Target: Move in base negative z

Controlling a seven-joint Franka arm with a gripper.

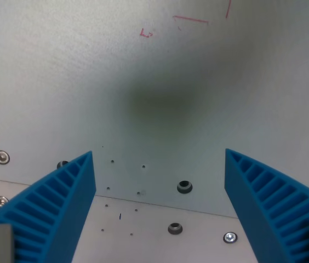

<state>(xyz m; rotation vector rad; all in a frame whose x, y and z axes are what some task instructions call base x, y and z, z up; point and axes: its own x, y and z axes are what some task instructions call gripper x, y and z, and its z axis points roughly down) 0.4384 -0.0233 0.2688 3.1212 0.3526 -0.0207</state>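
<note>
Gripper (160,181) fingers (61,203) of matt blue plastic, ribbed on their faces with evenly moulded ridges, stand wide apart above a pale grey tabletop (89,82) whose finish looks matt and faintly grainy, marked with thin red pen lines (190,21) near the top edge. A fine seam (160,206) divides this surface from a lighter, smoother-looking panel (154,241) below it. Set into both are small metal fittings: bright, glossy screw heads (1,157) at the wrist view's left and lower right, and darker, duller threaded inserts (184,187) near the centre.
</note>
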